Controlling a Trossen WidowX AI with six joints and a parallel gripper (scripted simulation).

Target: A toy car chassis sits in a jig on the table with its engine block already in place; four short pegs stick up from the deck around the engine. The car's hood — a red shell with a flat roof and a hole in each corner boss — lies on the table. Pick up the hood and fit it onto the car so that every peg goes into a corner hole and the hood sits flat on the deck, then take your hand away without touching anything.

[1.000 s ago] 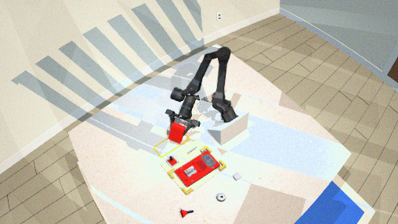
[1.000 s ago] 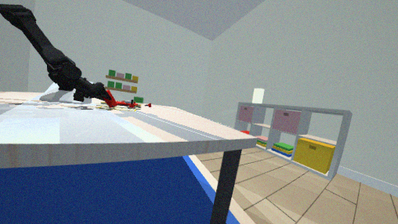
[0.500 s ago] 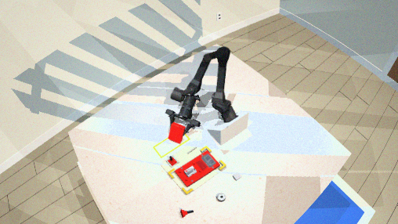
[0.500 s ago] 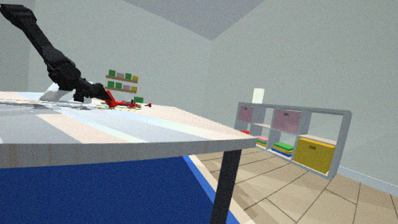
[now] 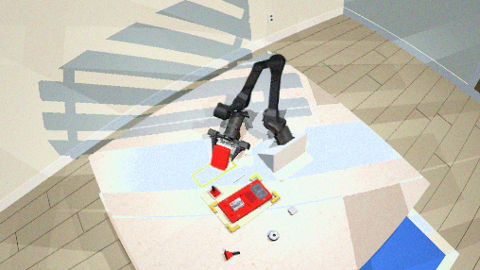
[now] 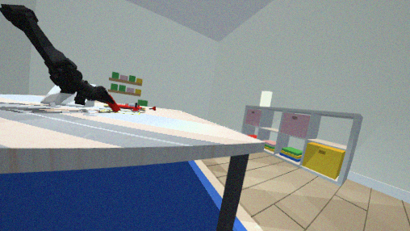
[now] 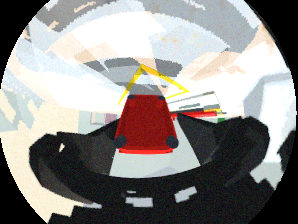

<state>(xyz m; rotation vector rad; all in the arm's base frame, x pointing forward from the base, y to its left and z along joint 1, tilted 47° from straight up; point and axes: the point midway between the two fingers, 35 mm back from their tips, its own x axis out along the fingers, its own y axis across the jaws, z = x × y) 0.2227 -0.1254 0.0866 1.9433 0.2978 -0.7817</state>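
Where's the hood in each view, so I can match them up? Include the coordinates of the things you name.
Top: hood point(image 5: 220, 157) point(image 6: 115, 106) point(image 7: 146, 122), just left of centre, below the arm.
Exterior: left of centre, at the arm's low end.
Wrist: centre.
Shared landmark: the black fingers point(image 5: 214, 141) point(image 6: 103, 94), right by it.

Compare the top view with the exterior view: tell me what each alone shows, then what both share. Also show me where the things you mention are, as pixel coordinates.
Only the top view shows the wall outlet point(image 5: 271, 18) and the round metal ring point(image 5: 269, 236).

Only the exterior view shows the yellow bin point(image 6: 324, 162) and a dark table leg point(image 6: 233, 190).

Both show the black arm point(image 5: 276, 87) point(image 6: 43, 48), red hood point(image 5: 220, 158) point(image 6: 115, 107) and tabletop point(image 5: 156, 203) point(image 6: 181, 126).
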